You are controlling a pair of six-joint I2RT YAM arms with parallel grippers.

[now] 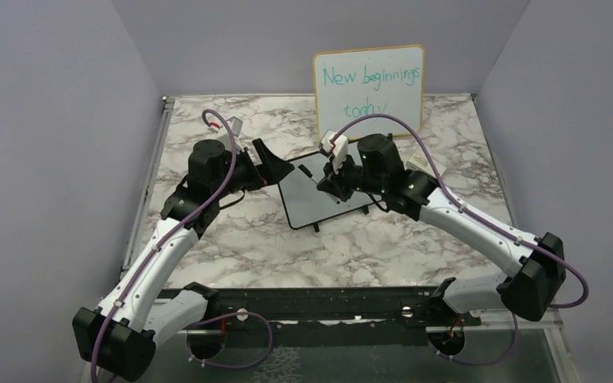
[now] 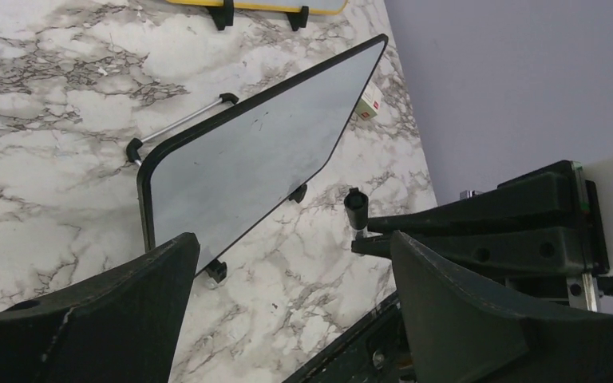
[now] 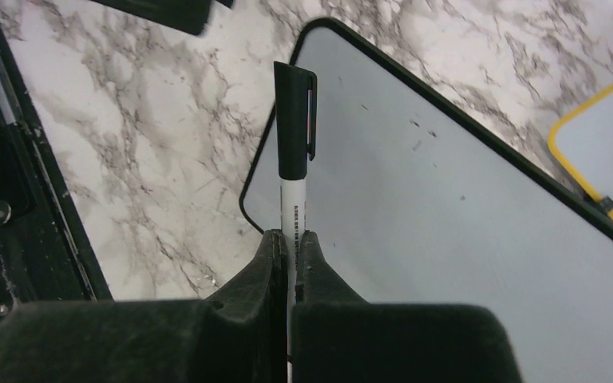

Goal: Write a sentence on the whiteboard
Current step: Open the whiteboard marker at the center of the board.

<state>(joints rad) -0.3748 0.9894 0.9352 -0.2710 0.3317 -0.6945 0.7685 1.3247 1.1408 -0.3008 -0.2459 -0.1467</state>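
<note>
The whiteboard [image 1: 307,199] stands tilted on the marble table, black-framed and blank apart from a few specks. It also shows in the left wrist view [image 2: 239,159] and the right wrist view [image 3: 447,207]. My right gripper [image 1: 332,180] is shut on a white marker [image 3: 294,144] with its black cap on, held over the board's near-left corner [image 3: 289,237]. The capped tip also shows in the left wrist view [image 2: 355,209]. My left gripper [image 1: 275,165] is open and empty just left of the board, its jaws wide apart above bare table [image 2: 291,247].
A larger wood-framed board [image 1: 369,88] with teal writing stands in front of the back wall; its yellow edge shows in the right wrist view [image 3: 607,144]. A small white box [image 2: 369,102] lies past the whiteboard. A black rail [image 1: 311,307] runs along the near table edge.
</note>
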